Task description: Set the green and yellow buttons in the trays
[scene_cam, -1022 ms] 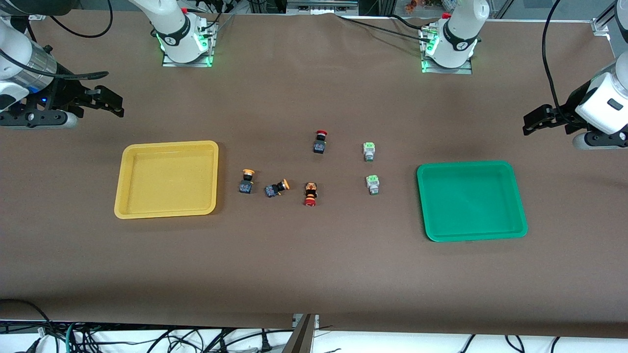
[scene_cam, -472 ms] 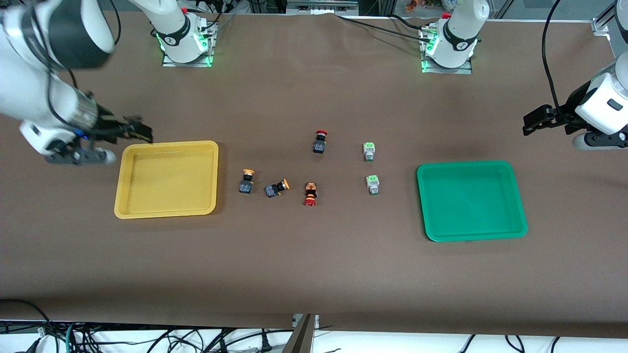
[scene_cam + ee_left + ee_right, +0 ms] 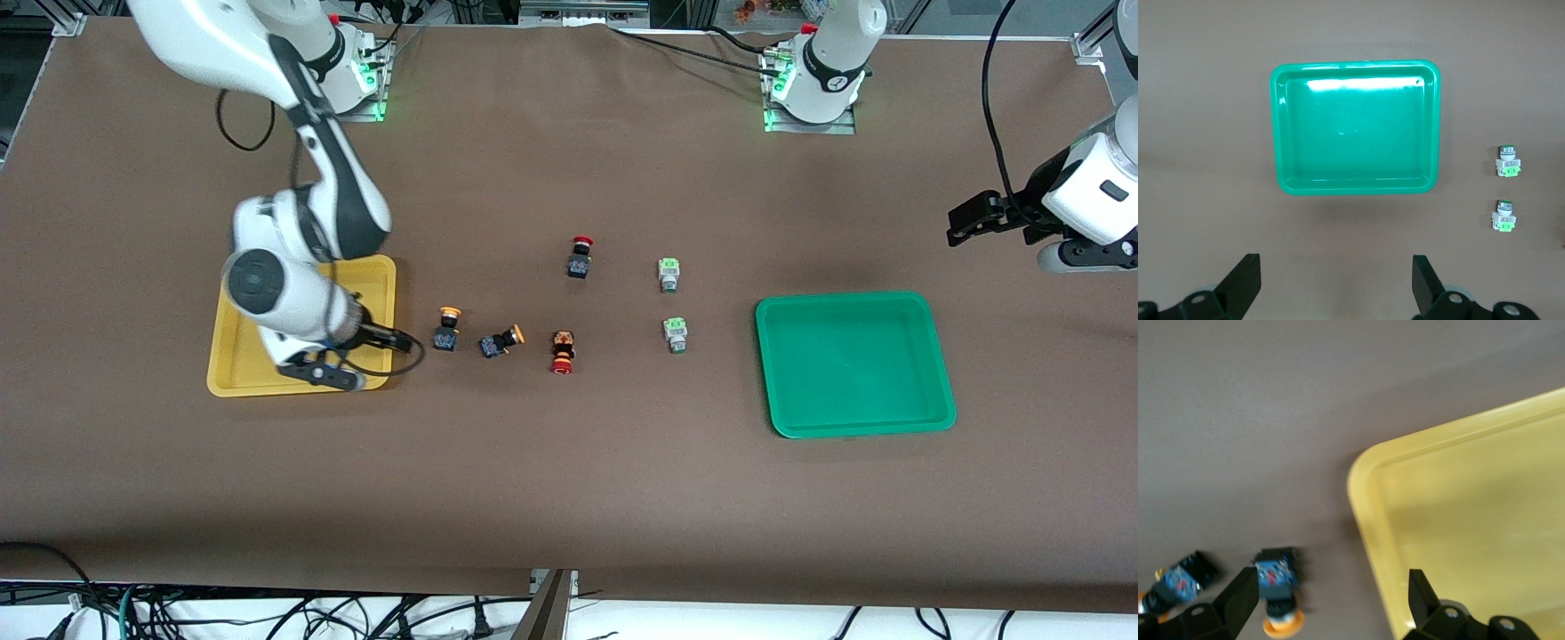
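Two yellow-capped buttons [image 3: 447,329] [image 3: 501,340] lie on the table beside the yellow tray [image 3: 222,351]. Two green-topped buttons [image 3: 669,274] [image 3: 676,334] lie beside the green tray [image 3: 853,364]. My right gripper [image 3: 404,342] is open and empty over the yellow tray's edge, close to the nearest yellow button [image 3: 1278,590]; its wrist view also shows the second one [image 3: 1178,583] and the tray [image 3: 1471,520]. My left gripper [image 3: 978,216] is open, empty, and waits at the left arm's end of the table. Its wrist view shows the green tray [image 3: 1357,127] and both green buttons [image 3: 1508,162] [image 3: 1503,216].
Two red-capped dark buttons [image 3: 580,257] [image 3: 562,352] lie between the yellow and green buttons. Both trays hold nothing. The right arm's forearm [image 3: 338,187] crosses above the yellow tray. Brown table surface stretches toward the front camera.
My right arm has swung in from its end of the table, across the yellow tray, to the tray's edge beside the yellow buttons. The left arm has not moved.
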You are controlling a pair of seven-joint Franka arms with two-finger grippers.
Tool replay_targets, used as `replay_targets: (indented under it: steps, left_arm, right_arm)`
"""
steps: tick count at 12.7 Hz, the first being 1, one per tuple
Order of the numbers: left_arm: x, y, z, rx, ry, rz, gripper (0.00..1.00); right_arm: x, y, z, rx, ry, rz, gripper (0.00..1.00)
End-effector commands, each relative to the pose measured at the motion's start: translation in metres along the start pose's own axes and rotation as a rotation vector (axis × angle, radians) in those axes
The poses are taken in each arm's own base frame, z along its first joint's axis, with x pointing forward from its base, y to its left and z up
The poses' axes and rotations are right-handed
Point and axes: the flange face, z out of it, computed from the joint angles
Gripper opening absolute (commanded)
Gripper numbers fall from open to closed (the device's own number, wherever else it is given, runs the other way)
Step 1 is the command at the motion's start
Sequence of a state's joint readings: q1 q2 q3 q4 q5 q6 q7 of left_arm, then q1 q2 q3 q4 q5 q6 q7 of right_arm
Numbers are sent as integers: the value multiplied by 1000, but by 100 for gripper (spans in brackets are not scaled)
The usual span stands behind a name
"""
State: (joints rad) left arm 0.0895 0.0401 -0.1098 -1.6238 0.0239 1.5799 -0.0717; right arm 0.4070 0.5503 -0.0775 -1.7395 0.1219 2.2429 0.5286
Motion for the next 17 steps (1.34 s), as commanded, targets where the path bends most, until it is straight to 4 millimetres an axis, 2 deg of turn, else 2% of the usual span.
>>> replay_targets:
  steps: [1,3,6,7,8,10,11,12,14,15,17]
  left_arm:
    - [2,2,-5,-16,5,-6,100]
    - [2,1,-4,-16,3,-7,100]
    - [2,1,-5,-16,5,-7,100]
    - [2,2,-5,-16,5,-6,100]
    - [2,1,-4,-16,3,-7,100]
    - [2,1,-5,-16,5,-7,100]
    - [2,2,-5,-16,5,-6,100]
    - [2,1,-5,-16,5,-7,100]
    - [2,3,-5,-18,5,-6,100]
    - [2,4,-5,-18,5,-4,100]
    - [3,5,-3,-18,2,-1,100]
  right_arm:
    - [-7,-28,27,21,22,89,99]
    - [-28,-54,53,27,23,111,98]
    - [-40,-62,77,23,30,131,92]
    - [-42,-59,82,23,33,131,82]
    - [-45,-56,87,17,28,126,68]
    - [-43,-52,80,11,20,106,23]
    - [-38,-47,66,2,9,76,7]
    - [-25,-31,46,-17,-13,37,0]
    - [5,21,10,-65,-45,-82,0]
    - [15,44,2,-86,-61,-138,0]
    - [34,90,2,-114,-67,-214,1]
